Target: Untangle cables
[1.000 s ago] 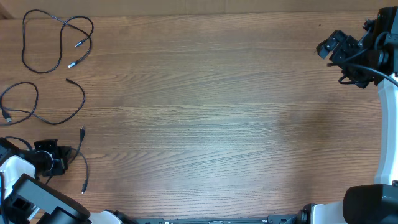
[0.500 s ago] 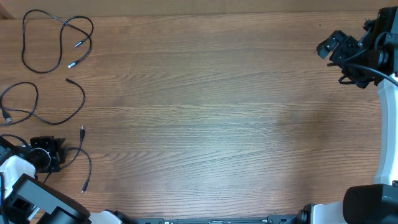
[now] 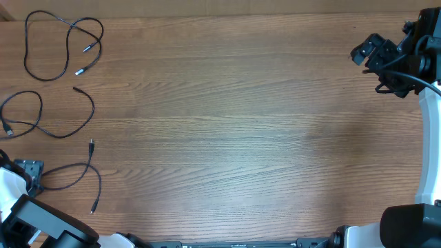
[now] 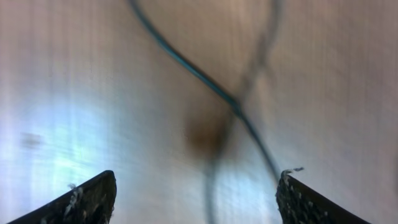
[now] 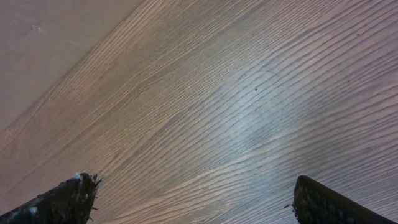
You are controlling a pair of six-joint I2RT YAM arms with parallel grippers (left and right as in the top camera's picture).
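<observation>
1. Left gripper (image 3: pixel 31 176) sits at the near-left corner of the wooden table (image 3: pixel 227 124), low over the surface.
2. Left wrist view: left gripper (image 4: pixel 196 177) is released, the fingertips (image 4: pixel 93 199) spread wide at the two bottom corners with nothing clamped between them.
3. A thin dark cable strand (image 4: pixel 186 62) runs diagonally across the wood ahead of the spread fingers. It crosses a second blurred strand; the view is too smeared to tell whether they touch.
4. Right gripper (image 3: pixel 362 52) hangs at the far-right corner of the table, well apart from all the cables.
5. Right wrist view: right gripper (image 5: pixel 193 186) is released, jaws wide, with only bare wood grain between the fingertips (image 5: pixel 78 193).
6. The cables lie as three separate strands, all along the table's left side.
7. Top cable (image 3: pixel 26 48): an open loop in the far-left corner, with two silver plug tips (image 3: pixel 78 71) lying inside the curve.
8. Middle cable (image 3: pixel 62 136): a small loop at the left edge and a long arc swinging right, apart from the top cable.
9. Bottom cable (image 3: pixel 100 186): it curves out from just beside the left gripper, one plug end pointing up toward the middle cable and the other lying near the front edge.
10. No strand overlaps another strand in the overhead view.
</observation>
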